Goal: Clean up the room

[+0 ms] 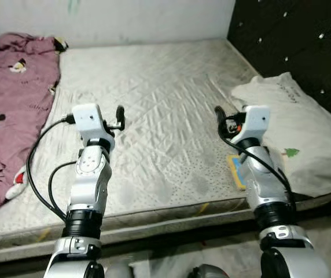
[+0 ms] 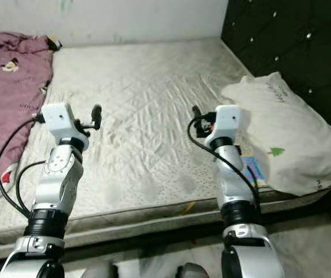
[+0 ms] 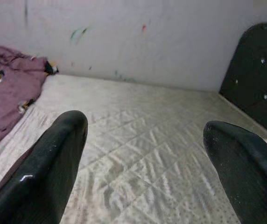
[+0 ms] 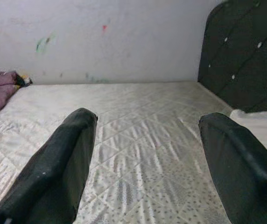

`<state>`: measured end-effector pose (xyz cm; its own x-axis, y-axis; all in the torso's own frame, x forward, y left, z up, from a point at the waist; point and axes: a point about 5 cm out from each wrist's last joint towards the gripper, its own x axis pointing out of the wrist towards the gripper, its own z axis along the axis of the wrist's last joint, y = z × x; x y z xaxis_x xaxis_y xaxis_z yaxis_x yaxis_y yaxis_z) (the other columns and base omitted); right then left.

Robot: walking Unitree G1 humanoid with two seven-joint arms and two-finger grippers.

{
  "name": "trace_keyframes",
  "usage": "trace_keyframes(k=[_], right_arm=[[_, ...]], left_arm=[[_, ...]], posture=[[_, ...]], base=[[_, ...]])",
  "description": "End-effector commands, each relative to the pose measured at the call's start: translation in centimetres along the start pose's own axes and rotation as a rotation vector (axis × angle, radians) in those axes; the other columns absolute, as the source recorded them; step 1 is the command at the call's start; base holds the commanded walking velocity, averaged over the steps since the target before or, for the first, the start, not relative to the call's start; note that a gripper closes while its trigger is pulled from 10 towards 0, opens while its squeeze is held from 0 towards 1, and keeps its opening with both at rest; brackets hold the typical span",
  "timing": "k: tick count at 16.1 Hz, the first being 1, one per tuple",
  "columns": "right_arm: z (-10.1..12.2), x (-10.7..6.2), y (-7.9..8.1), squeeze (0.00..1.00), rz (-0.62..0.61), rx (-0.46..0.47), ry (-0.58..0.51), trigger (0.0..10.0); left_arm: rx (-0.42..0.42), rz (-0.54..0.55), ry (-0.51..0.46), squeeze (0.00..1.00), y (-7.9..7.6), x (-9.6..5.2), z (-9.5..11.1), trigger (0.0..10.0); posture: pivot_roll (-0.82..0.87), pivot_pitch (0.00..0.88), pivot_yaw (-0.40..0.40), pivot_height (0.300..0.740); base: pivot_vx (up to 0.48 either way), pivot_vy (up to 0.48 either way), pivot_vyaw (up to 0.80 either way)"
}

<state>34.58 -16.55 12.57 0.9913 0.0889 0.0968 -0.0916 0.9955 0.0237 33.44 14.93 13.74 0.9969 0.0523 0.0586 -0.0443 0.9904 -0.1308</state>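
A bare quilted mattress [image 1: 160,81] lies before me. A crumpled purple blanket [image 1: 12,110] with cartoon prints covers its left side. A white pillow [image 1: 298,127] rests at the right, against the headboard. A small blue-and-yellow flat item [image 1: 236,171] lies by the mattress's front edge, partly hidden behind my right arm. My left gripper [image 1: 120,116] hovers open over the mattress left of centre, holding nothing. My right gripper [image 1: 219,119] hovers open right of centre, just left of the pillow, also holding nothing. In the wrist views, both fingers of each gripper [image 3: 145,126] [image 4: 147,123] stand wide apart over the bare mattress.
A black tufted headboard [image 1: 293,35] rises at the right. A white wall [image 1: 142,17] with small paint marks runs behind the bed. The mattress's front edge [image 1: 154,217] lies just below my arms, with pale floor [image 2: 304,243] beneath.
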Motion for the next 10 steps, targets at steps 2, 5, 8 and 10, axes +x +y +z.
trace_keyframes(k=[2,5,8,10], right_arm=[[0.41,0.46,1.26,0.0,0.043,0.009,-0.008,10.0],[0.32,0.45,1.21,0.0,0.045,0.007,-0.001,10.0],[0.32,0.47,1.22,0.0,0.047,0.002,0.001,10.0],[0.29,0.47,1.25,0.0,0.05,0.001,0.002,10.0]], left_arm=[[0.007,0.025,0.001,0.0,0.92,-0.03,0.12,10.0],[0.004,0.024,0.003,0.0,0.85,-0.03,0.08,10.0],[0.0,0.028,0.005,0.0,0.89,-0.03,0.06,10.0],[-0.003,0.03,0.006,0.0,0.93,-0.05,0.03,10.0]], posture=[[0.01,0.0,-0.011,0.74],[0.01,0.0,-0.011,0.74],[0.0,0.0,-0.013,0.74],[0.0,0.0,-0.013,0.74]], base=[[0.0,0.48,0.0],[0.0,0.48,0.0],[0.0,0.48,0.0],[0.0,0.48,0.0]])
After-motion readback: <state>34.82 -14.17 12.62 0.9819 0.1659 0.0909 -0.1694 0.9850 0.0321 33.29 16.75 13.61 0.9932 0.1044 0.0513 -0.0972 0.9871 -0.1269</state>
